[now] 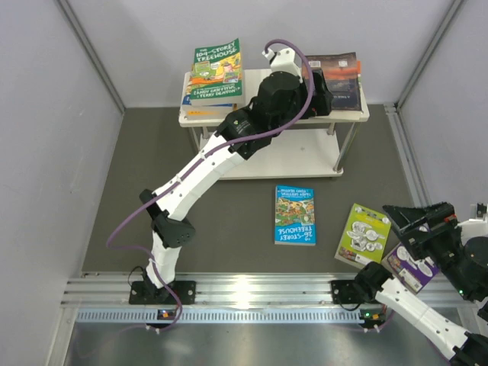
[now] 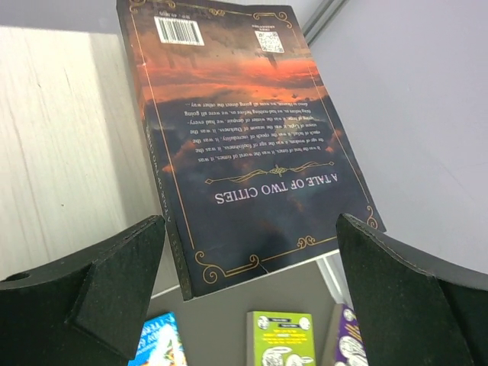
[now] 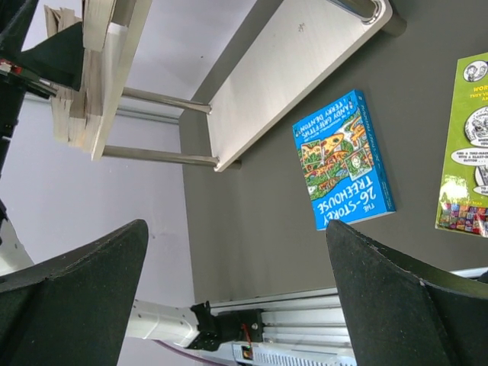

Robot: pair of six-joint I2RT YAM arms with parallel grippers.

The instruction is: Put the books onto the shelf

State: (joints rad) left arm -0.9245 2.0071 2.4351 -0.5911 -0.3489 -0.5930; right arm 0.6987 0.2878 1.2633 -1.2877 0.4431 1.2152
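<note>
The left gripper was held apart over a dark book laid on the shelf; the right gripper was spread wide above the tabletop.

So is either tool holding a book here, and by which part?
Nothing is held. The left tool is open, standing clear of the dark book that lies on the shelf; the right tool is open and empty.
</note>
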